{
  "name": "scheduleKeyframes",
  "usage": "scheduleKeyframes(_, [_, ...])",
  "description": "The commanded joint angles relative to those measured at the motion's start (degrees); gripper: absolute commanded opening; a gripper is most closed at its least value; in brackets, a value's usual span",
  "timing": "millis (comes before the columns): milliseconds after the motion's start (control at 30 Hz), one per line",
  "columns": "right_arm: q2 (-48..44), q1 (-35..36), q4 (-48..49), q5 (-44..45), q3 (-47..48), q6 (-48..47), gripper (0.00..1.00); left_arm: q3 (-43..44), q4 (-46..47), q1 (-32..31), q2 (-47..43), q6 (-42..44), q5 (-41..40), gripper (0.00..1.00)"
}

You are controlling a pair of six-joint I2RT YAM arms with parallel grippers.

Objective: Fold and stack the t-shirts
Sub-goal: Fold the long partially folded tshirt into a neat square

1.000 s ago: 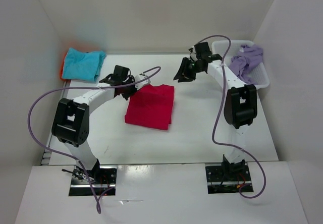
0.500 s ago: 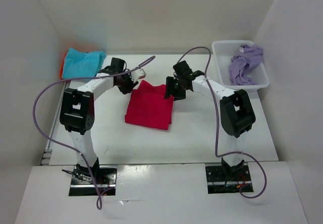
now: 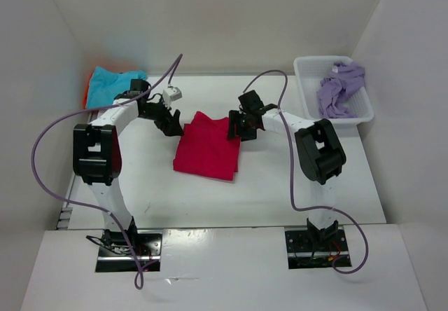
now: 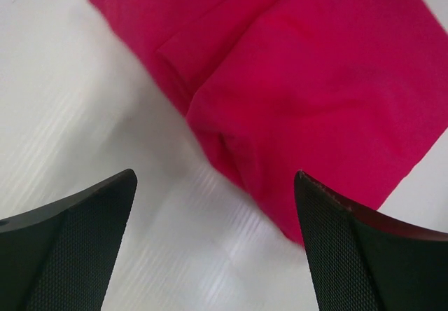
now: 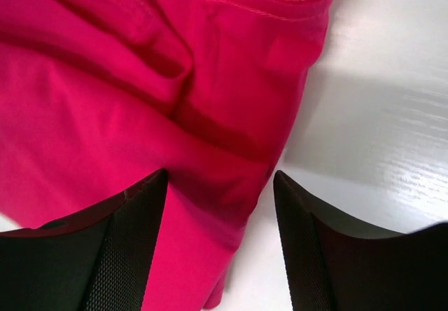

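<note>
A red t-shirt lies folded in a rectangle at the table's middle. My left gripper stands wide open at its far left corner; in the left wrist view the gripper hovers over bare table, the red t-shirt just ahead and reaching the right finger. My right gripper is at the far right corner, open. In the right wrist view the gripper straddles the edge of the red t-shirt, with cloth between the fingers but not pinched. A folded blue t-shirt lies at the far left.
A white basket at the far right holds a crumpled purple t-shirt. An orange cloth edge shows under the blue t-shirt. White walls close in the table on three sides. Purple cables loop off both arms.
The right arm came down to the red t-shirt's far right corner and its jaws widened. The left gripper shifted slightly left and opened wide.
</note>
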Motion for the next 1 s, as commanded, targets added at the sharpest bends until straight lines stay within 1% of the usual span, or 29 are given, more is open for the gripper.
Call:
scheduleKeyframes(0, [1.8, 0.4, 2.8, 0.6, 2.4, -1.5, 0.67, 2.2, 2.8, -0.8, 2.5, -1.9, 9.4, 0.99])
scheduleKeyframes(100, [1.8, 0.4, 2.8, 0.1, 2.4, -1.5, 0.64, 1.7, 4.1, -1.3, 2.5, -2.4, 9.4, 0.99])
scheduleKeyframes(133, [1.8, 0.4, 3.5, 0.1, 2.4, -1.5, 0.61, 1.7, 4.6, -1.9, 2.5, -3.1, 9.4, 0.99])
scheduleKeyframes(200, [1.8, 0.4, 4.1, -0.5, 1.8, -1.5, 0.58, 2.3, 5.3, -2.4, 4.2, -3.6, 6.8, 0.99])
scheduleKeyframes(267, [1.8, 0.4, 4.1, -0.5, 1.8, -1.5, 0.58, 2.8, 6.1, -2.4, 5.2, -4.1, 5.3, 0.99])
scheduleKeyframes(300, [1.8, 0.4, 3.6, -0.5, 1.8, -1.5, 0.57, 2.8, 7.0, -2.4, 5.9, -4.9, 5.3, 0.99])
scheduleKeyframes(400, [0.5, 0.4, 3.6, -0.5, 1.2, -1.5, 0.57, 3.4, 7.5, -2.4, 7.5, -4.9, 4.8, 0.99])
scheduleKeyframes(433, [0.0, 0.4, 3.6, -0.5, 1.2, -1.5, 0.54, 4.4, 6.8, -2.4, 8.0, -4.9, 4.2, 0.91])
scheduleKeyframes(500, [-0.6, 0.4, 3.1, -0.5, 1.2, -1.5, 0.5, 5.7, 5.7, -2.4, 9.4, -4.9, 3.5, 0.8])
scheduleKeyframes(533, [-0.6, 0.4, 3.1, 0.2, 1.2, -2.0, 0.5, 6.2, 5.7, -2.4, 9.4, -4.9, 2.9, 0.77])
scheduleKeyframes(567, [-0.6, 0.4, 3.1, 0.2, 1.2, -2.0, 0.46, 6.2, 5.7, -2.4, 9.4, -4.9, 2.9, 0.75])
scheduleKeyframes(600, [-0.6, 0.4, 3.1, 0.2, 1.2, -2.0, 0.33, 6.2, 5.7, -2.4, 9.4, -4.9, 2.1, 0.7])
scheduleKeyframes(633, [-0.6, 0.4, 3.1, 0.7, 1.2, -2.0, 0.28, 6.2, 6.6, -2.4, 9.4, -5.6, 2.1, 0.67])
scheduleKeyframes(667, [-0.6, 0.4, 3.1, 0.7, 1.2, -2.0, 0.24, 6.2, 7.5, -2.4, 9.4, -6.3, 2.1, 0.65])
scheduleKeyframes(767, [-0.6, 0.4, 2.5, 0.7, 1.7, -2.0, 0.23, 7.7, 7.5, -2.4, 10.8, -6.9, 4.5, 0.56])
scheduleKeyframes(800, [-0.6, 0.4, 2.5, 1.2, 1.7, -2.0, 0.2, 8.3, 7.5, -2.4, 11.3, -7.6, 6.7, 0.5])
scheduleKeyframes(900, [-1.1, 0.4, 2.5, 1.7, 1.2, -2.0, 0.19, 8.9, 7.5, -2.9, 11.3, -9.0, 8.6, 0.48])
scheduleKeyframes(933, [-1.1, 0.4, 2.5, 1.7, 1.2, -2.0, 0.19, 8.9, 7.0, -3.6, 11.9, -9.0, 9.9, 0.44])
scheduleKeyframes(967, [-1.7, 0.4, 2.5, 1.7, 1.2, -1.5, 0.19, 8.9, 7.0, -3.6, 11.9, -9.0, 10.6, 0.36])
